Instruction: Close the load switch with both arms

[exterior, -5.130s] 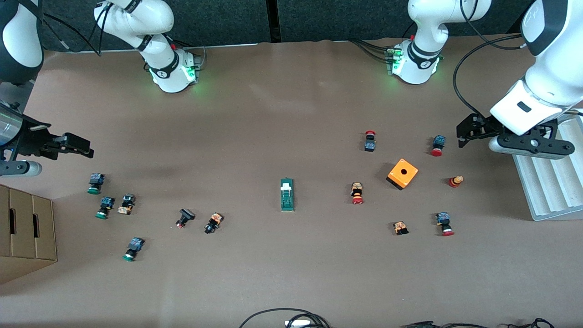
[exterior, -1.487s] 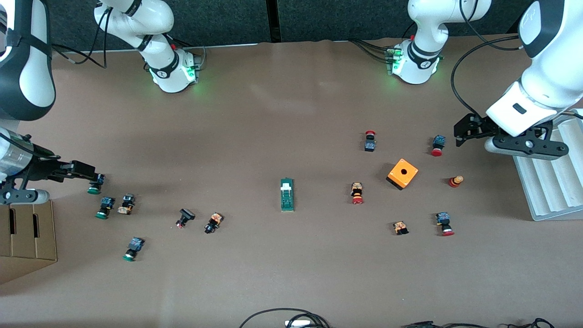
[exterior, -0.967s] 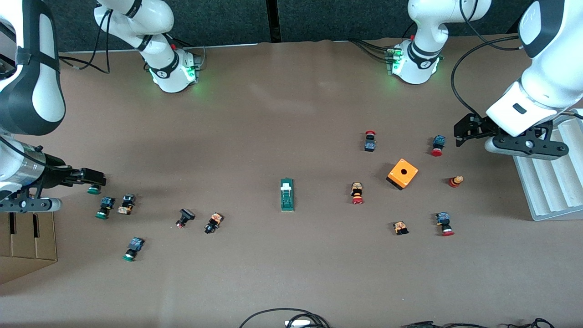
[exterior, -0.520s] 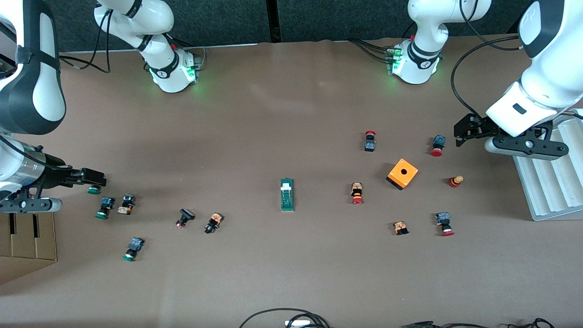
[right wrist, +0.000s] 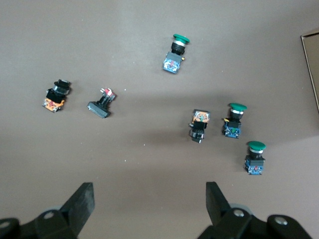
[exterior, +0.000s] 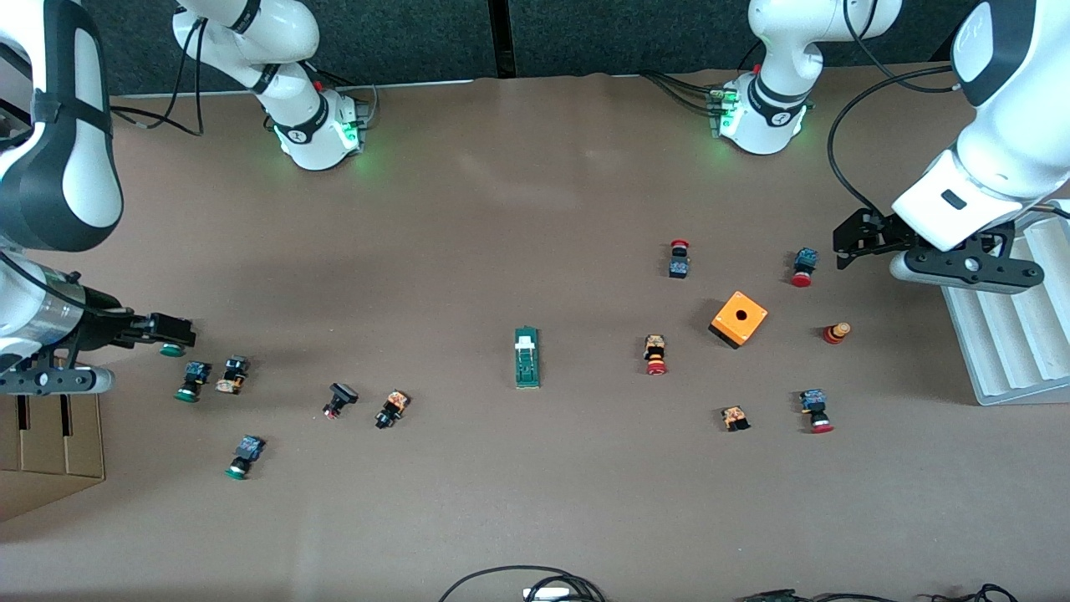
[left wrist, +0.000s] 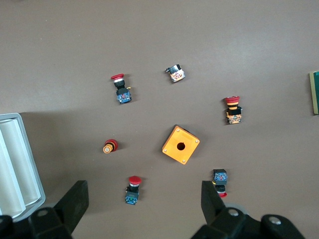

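Centrally, the load switch [exterior: 527, 358] lies flat on the table [exterior: 535, 209] (white tab toward twelve o'clock), untouched. At about three o'clock from it the left gripper [exterior: 846, 247] hangs spread wide; at nine o'clock the right gripper [exterior: 173, 330] hangs spread wide over a green button [exterior: 173, 349].

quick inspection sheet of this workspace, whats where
surface: brown table, no spills seen
job's things: load switch lies mid-table, untouched
clutter: orange cube and small push-buttons scattered toward both ends
grippers: left gripper open, above the table near the white tray; right gripper open, over a green button
cables: black loops at the table edge nearest the camera
surroundings: cardboard box
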### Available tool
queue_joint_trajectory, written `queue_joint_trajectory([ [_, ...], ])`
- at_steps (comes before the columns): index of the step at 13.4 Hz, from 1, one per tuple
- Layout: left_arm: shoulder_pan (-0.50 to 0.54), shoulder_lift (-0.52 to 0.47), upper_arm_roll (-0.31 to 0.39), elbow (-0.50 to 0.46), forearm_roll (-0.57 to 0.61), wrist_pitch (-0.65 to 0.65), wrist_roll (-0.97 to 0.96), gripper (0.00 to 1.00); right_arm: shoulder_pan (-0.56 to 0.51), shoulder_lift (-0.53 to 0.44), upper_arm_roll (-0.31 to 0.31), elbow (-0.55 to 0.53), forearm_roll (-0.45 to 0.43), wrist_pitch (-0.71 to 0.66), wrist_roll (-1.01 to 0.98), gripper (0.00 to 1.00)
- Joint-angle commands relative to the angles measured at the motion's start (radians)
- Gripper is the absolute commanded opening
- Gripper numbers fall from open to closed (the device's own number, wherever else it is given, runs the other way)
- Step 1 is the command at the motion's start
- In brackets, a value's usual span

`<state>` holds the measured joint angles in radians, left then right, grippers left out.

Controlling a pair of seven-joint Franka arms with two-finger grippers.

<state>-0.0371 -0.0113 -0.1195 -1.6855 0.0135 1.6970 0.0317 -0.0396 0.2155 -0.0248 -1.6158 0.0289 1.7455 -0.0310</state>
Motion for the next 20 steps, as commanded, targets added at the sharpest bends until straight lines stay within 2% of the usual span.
queue_joint_trajectory([
  [1,-0.003,0.011,-0.002,0.026,0.005,-0.010,-0.012,1.00,-0.005,0.021,0.000,0.022,0.011,0.012,-0.001,1.00],
  [17,-0.006,0.007,-0.012,0.021,0.003,-0.016,-0.134,1.00,-0.006,0.081,-0.001,0.022,0.014,0.023,0.002,1.00],
  [20,-0.007,0.011,-0.045,0.024,0.002,-0.007,-0.235,1.00,-0.002,0.085,-0.001,0.022,0.014,0.022,0.002,1.00],
])
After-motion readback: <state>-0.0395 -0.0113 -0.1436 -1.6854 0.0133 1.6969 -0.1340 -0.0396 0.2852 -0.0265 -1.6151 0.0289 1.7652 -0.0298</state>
